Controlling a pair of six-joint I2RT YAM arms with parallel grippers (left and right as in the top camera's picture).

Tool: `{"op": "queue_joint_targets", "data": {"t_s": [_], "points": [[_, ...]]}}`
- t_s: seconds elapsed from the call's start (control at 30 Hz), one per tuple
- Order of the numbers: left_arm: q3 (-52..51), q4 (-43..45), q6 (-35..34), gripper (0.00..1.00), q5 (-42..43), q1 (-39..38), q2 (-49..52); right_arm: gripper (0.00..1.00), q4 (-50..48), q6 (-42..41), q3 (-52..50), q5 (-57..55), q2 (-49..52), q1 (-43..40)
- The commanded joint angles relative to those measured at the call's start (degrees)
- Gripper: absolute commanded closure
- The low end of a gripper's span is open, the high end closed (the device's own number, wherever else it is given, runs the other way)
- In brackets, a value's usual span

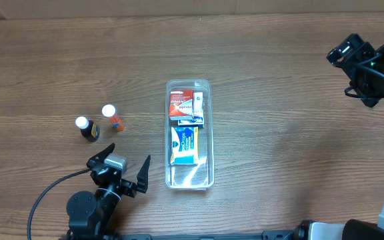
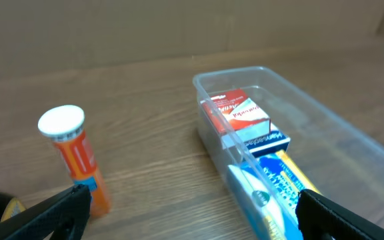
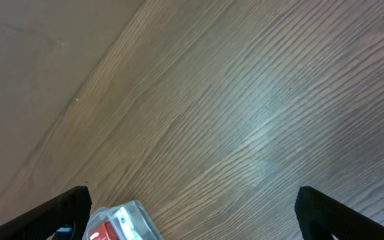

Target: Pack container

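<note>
- Hovering at the table's 7 o'clock, my left gripper (image 1: pixel 129 155) is spread and empty; my right gripper (image 3: pixel 193 215), at 2 o'clock, is spread too.
- The container (image 1: pixel 191 176) lies at centre, part-filled with boxes (image 1: pixel 184 143).
- It is probably light, stiff and slick; I'd pinch a long rim wall.

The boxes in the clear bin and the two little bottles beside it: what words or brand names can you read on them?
No text can be read for certain.
Red box in the container: white lettering, too blurred.
Dark blue box: white word, too blurred.
Yellow and blue box: print too small.
Orange bottle: no readable label.
Dark bottle: too small to tell.
</note>
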State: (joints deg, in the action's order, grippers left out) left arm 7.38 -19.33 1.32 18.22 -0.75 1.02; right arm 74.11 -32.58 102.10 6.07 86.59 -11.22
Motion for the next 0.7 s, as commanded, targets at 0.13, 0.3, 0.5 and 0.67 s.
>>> {"op": "queue_joint_targets", "data": {"t_s": [0.13, 0.3, 0.5, 0.67], "points": [[26.36, -9.11, -10.43, 0.00, -16.59, 0.39, 11.93, 0.00, -0.24, -0.07, 0.33, 1.33, -0.22, -0.11], [52.59, -29.33, -7.63, 0.00, -20.65, 0.42, 38.29, 0.00, -0.24, -0.07, 0.33, 1.33, -0.22, -0.11], [81.64, -45.51, -3.02, 0.00, -21.86, 0.42, 69.13, 0.00, -0.24, -0.07, 0.33, 1.33, -0.22, -0.11], [86.64, -49.59, -7.19, 0.00, -22.18, 0.52, 82.62, 0.00, -0.24, -0.07, 0.33, 1.33, -0.22, -0.11]]}}
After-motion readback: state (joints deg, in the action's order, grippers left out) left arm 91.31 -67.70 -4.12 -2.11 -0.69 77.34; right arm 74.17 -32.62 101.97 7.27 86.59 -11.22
